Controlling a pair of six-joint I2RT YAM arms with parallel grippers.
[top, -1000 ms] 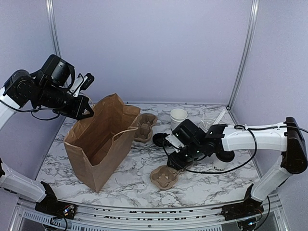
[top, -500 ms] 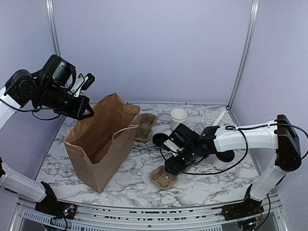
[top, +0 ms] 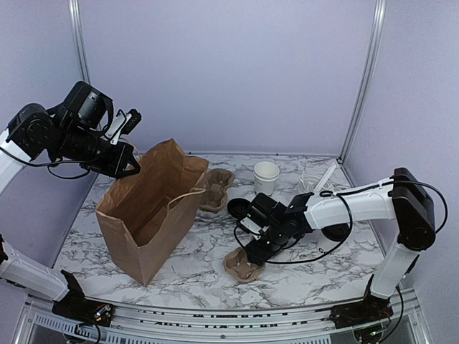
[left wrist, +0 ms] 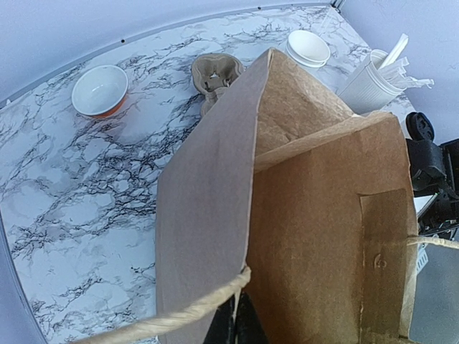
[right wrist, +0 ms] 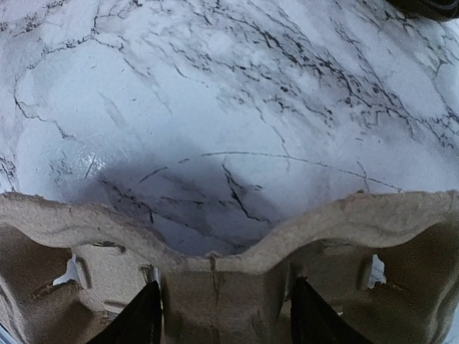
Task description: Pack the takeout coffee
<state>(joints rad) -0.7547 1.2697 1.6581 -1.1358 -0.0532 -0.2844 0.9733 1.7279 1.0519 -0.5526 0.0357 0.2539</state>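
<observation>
- Bright, soft, even light — faint shadows on the white marble-patterned tabletop [top: 208, 247];
- wrist views bow at the edges;
- close-up brown moulded-pulp cup carrier [right wrist: 237, 279] blurred — grey shadow beyond.

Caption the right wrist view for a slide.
Black fingertips of the right gripper straddle a brown moulded-pulp cup carrier on the white marbled table.

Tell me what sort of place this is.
Probably a mock café takeout counter inside a robot test cell. A brown paper bag, a pulp cup carrier and stacked white paper cups sit on a marble-patterned table, enclosed by plain lilac walls.
</observation>
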